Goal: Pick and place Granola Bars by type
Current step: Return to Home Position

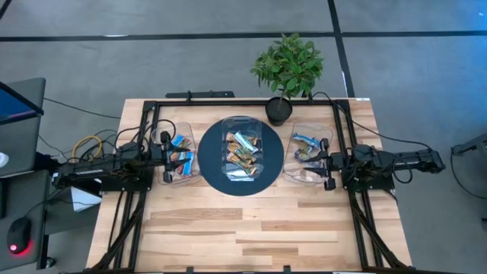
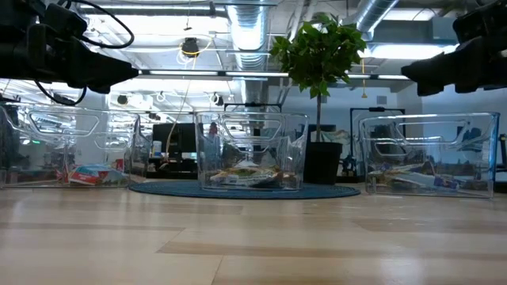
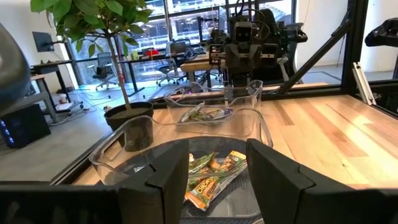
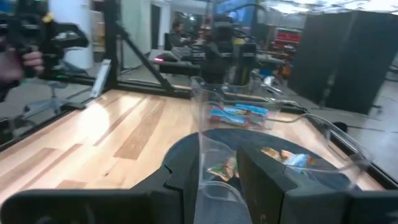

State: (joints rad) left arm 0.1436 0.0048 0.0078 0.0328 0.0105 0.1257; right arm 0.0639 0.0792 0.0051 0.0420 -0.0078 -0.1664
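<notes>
High view: we found the Granola Bars lying in three clear tubs on the bench. The left claw and right claw hung spread and empty at the outer tubs. We judged a careless retreat could clip a rim and shift a tub.

Potted plant at table edge; round blue mat centre.
</notes>
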